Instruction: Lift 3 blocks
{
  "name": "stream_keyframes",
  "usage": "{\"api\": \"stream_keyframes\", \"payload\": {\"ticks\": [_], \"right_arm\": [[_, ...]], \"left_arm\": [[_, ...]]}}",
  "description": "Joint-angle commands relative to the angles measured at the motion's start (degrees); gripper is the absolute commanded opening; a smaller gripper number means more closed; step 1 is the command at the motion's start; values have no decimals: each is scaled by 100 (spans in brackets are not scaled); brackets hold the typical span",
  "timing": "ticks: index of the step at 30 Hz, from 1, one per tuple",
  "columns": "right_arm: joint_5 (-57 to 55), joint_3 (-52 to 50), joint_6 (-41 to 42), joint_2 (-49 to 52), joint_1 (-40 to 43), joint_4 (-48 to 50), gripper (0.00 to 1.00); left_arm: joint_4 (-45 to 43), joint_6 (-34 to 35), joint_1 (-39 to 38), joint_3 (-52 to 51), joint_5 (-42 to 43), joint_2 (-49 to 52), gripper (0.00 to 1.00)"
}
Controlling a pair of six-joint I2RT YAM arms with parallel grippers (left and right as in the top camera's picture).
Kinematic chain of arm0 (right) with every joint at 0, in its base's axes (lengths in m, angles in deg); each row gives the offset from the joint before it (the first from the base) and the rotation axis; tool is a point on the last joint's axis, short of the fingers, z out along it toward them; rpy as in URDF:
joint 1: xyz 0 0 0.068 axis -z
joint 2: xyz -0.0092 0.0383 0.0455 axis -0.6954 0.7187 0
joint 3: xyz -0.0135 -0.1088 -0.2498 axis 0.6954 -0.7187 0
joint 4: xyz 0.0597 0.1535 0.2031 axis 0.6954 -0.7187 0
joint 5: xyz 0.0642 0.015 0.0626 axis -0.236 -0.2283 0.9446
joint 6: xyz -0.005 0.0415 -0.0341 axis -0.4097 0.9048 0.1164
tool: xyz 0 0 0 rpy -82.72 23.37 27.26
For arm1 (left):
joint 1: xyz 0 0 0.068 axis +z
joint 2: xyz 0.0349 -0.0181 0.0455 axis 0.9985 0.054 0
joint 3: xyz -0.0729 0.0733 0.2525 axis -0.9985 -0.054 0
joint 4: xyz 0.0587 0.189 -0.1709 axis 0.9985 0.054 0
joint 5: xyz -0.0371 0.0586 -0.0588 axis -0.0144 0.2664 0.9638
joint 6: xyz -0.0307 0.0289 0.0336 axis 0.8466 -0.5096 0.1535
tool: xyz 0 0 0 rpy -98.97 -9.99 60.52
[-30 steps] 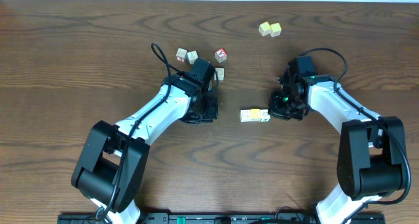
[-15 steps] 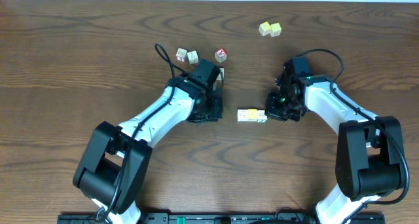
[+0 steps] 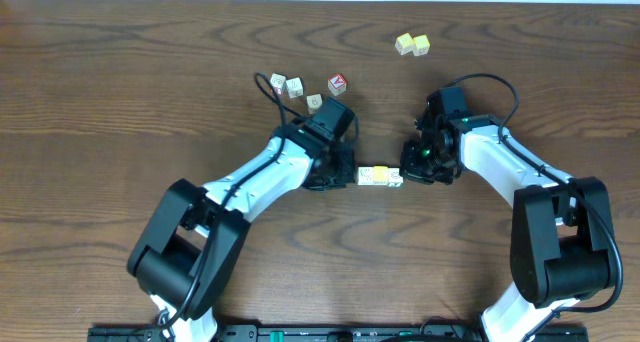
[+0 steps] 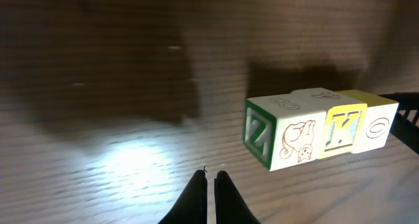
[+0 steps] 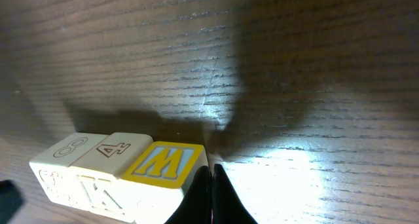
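The row of three blocks, right of the left wrist view, is showing a green Z on its end and a yellow-framed K mid-row; from the right wrist, lower left, its tops are reading 8, 4, W

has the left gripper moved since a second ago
Yes: the left gripper moved rightward in the overhead view, from left of the red-faced cube to below it, nearing the three blocks.
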Motion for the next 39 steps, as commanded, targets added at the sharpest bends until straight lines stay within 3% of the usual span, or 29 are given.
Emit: {"api": "stream_keyframes", "payload": {"ticks": [1, 9, 39], "right_arm": [[48, -24, 70, 48, -44, 7, 1], [42, -24, -17, 48, -87, 26, 1], [-223, -87, 13, 52, -87, -59, 1]], "left_arm": [[-120, 50, -81, -26, 68, 90, 7], [-337, 310, -101, -26, -361, 111, 7], [-544, 302, -118, -26, -227, 417, 7]]}}
